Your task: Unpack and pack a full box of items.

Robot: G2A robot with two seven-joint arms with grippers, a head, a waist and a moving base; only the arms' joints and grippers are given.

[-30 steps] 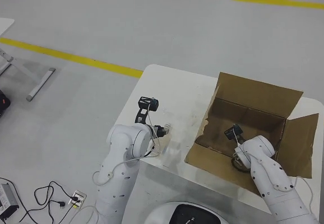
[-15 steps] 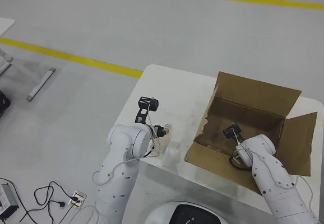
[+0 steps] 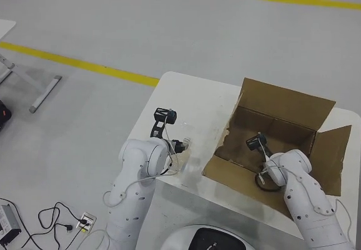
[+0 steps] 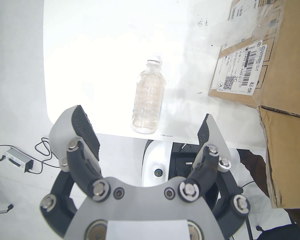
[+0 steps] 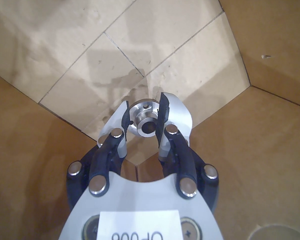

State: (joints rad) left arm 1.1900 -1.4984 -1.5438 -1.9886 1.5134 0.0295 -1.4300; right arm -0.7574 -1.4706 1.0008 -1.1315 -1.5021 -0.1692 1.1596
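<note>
Left gripper (image 4: 143, 120) is hanging over the table (image 4: 110, 26) with its jaws spread wide and nothing between them. Just below it the clear bottle (image 4: 148, 98) is lying on its side close to the table's near edge, beside the cardboard box (image 4: 285, 81) but apart from it. Inside that box the right gripper (image 5: 144, 109) is closing around a small metal fitting (image 5: 140, 120) at its raised collar, low down near the box floor — whether the fitting is touching the floor I cannot tell.

With the bottle already out, the fitting is probably being unpacked. Doing that well is calling for a firm pinch, since smooth metal on a narrow collar is liable to slip. It is also calling for a straight rise until the fitting is clearing the box wall before any swing toward the table. Setting it down well apart from the bottle is looking wise — a bottle on its side is apt to roll if nudged.

Counting: one bottle, one box, one metal fitting, two grippers.
</note>
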